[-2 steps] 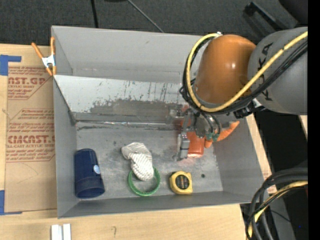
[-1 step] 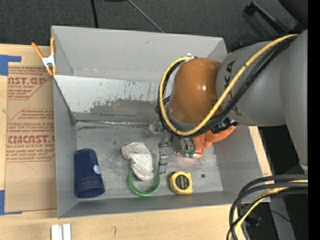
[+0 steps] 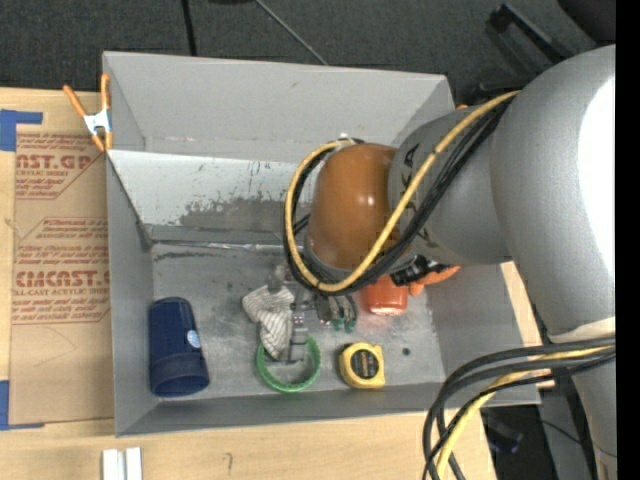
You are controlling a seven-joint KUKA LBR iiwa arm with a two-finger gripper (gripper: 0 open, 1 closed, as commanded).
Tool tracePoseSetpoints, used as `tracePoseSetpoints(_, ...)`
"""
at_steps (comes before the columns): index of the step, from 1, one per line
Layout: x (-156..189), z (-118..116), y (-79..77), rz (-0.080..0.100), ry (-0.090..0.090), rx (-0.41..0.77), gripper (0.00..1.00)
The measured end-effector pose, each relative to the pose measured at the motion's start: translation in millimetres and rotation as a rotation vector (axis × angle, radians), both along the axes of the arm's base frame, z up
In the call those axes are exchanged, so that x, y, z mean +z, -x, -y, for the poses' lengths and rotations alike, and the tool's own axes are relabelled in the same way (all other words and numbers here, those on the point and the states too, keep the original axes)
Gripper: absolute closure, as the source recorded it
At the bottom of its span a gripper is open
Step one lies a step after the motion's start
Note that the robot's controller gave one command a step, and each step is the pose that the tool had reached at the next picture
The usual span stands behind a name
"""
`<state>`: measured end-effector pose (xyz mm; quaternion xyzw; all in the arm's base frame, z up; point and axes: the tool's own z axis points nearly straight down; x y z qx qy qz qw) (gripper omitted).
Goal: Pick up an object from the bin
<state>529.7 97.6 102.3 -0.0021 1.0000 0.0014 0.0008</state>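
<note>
Toward the bin's point(image 3: 270, 108) front wall, gripper point(image 3: 297, 336) sits low over a green ring point(image 3: 290, 385), beside a crumpled white cloth point(image 3: 266, 308); spread or pressed together, cannot tell. Yellow tape measure point(image 3: 362, 365) just right, blue cylinder point(image 3: 178, 348) well left. Back floor open. Arm enters from right, wrist pointing down.

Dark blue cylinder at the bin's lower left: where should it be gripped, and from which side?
Grip the dark blue plastic cylinder at mid-length, across its rounded flanks, coming straight down from above. It seems to lie on its side, long axis running up-down in the view, with bare grey metal bin floor beside it and nothing touching it.
</note>
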Motion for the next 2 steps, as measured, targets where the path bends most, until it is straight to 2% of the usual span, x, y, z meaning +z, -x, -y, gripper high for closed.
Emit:
tracePoseSetpoints(1,-31.4,-3.5,18.9,0.004,0.000,0.000,1.00)
tracePoseSetpoints(2,-31.4,-3.5,18.9,0.004,0.000,0.000,1.00)
